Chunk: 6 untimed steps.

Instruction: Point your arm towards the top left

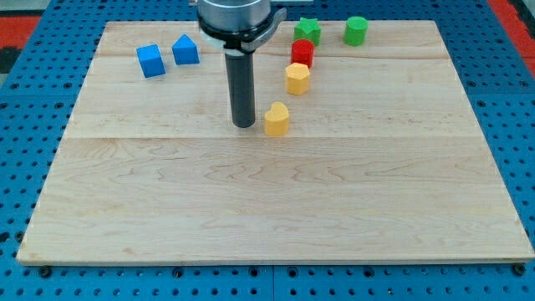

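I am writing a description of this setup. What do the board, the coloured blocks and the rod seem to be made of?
The board looks like pale, unvarnished wood: grain lines and plank joints show. The blocks, such as the blue cube and the yellow heart-like block, look like matte painted wood or plastic; I cannot tell which. The rod ending in my tip looks like dark metal or plastic with a slight sheen.

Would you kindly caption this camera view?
My tip rests on the wooden board, just left of a yellow heart-shaped block.
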Tool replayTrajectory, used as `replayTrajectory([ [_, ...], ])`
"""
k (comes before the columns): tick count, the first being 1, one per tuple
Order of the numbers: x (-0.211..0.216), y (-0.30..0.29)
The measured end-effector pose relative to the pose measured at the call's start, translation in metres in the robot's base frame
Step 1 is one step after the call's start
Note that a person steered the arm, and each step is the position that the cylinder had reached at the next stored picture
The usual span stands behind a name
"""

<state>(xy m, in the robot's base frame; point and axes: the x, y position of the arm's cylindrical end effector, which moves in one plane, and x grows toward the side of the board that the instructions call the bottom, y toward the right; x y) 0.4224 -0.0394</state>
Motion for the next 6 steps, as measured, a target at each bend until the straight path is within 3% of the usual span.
replayTrajectory([
  [1, 0.008, 0.009],
  [3, 0.008, 0.081],
  [4, 0.012, 0.013],
  [5, -0.034, -0.047],
  [6, -0.052, -0.148],
])
